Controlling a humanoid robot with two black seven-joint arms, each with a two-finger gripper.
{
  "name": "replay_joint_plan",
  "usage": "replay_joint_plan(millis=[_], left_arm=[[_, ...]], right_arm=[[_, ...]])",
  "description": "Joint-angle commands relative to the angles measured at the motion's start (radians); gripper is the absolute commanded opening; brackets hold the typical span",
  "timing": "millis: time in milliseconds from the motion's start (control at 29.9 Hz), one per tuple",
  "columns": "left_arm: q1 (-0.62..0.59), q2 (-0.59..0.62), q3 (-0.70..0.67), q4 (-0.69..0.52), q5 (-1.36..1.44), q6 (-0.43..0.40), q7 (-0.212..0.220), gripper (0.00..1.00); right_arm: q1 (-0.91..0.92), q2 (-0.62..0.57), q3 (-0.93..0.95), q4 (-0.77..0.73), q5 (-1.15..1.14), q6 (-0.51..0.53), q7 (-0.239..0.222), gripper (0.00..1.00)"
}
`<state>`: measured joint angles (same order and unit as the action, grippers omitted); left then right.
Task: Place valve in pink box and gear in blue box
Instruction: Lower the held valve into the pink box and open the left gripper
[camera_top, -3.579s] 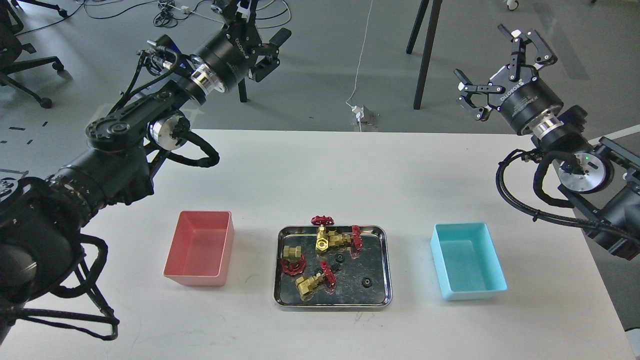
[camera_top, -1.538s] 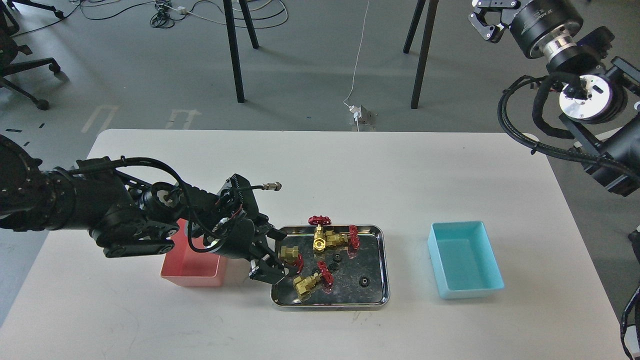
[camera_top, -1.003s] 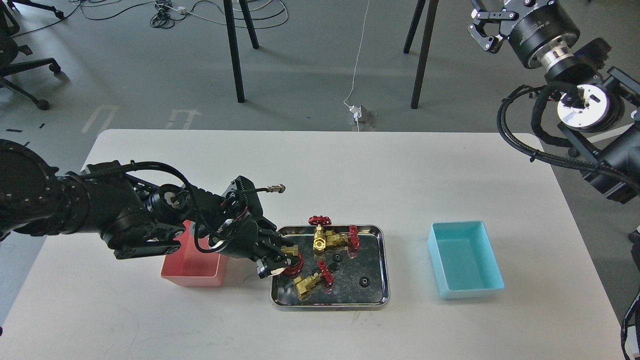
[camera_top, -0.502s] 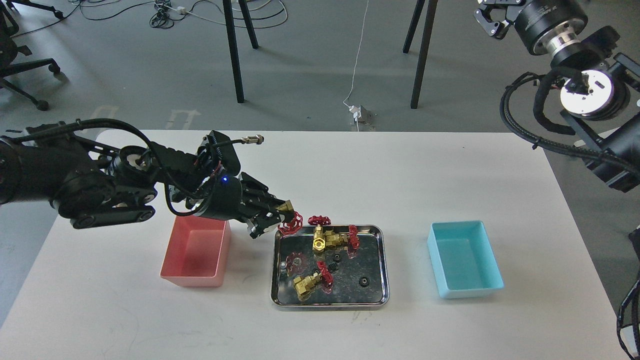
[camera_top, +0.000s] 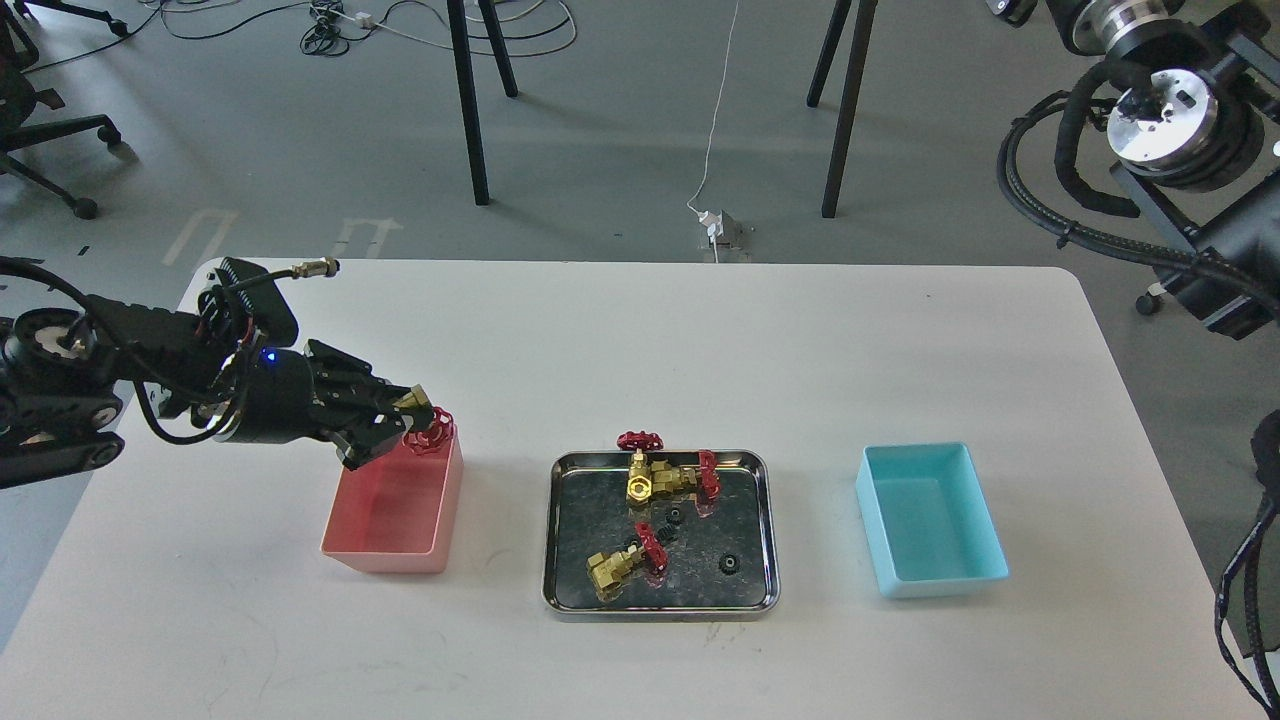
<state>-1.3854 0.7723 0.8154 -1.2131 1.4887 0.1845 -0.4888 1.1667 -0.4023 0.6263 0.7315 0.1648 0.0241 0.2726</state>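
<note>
Head view: the valve (camera_top: 424, 428) is clamped by its brass body in the left gripper (camera_top: 408, 420) above the pink box (camera_top: 392, 555). It is judged rigid, dense and smooth, so the body is the best hold. The right gripper is out of view.

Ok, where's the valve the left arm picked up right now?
In the head view, the valve is held in the left gripper on the left side, above the far right corner of the pink box.

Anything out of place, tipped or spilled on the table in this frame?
Nothing spilled. The valves lie jumbled in the steel tray, one standing with its handwheel above the far rim. The left tool holds a valve over the pink box; the blue box is empty.
</note>
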Motion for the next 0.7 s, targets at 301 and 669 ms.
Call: replay_joint_plan(millis=[301,669], left_arm=[[0.137,-0.014,-0.005,0.112,0.004,0.007,0.000,0.11],[0.174,-0.045,-0.007,0.152,0.002,0.007,0.000,0.41]], right_arm=[[-0.031,-0.001,0.000,0.005,0.001,0.002,0.000,1.00],[-0.061,-0.001,0.007,0.011,0.001,0.007,0.000,1.00]])
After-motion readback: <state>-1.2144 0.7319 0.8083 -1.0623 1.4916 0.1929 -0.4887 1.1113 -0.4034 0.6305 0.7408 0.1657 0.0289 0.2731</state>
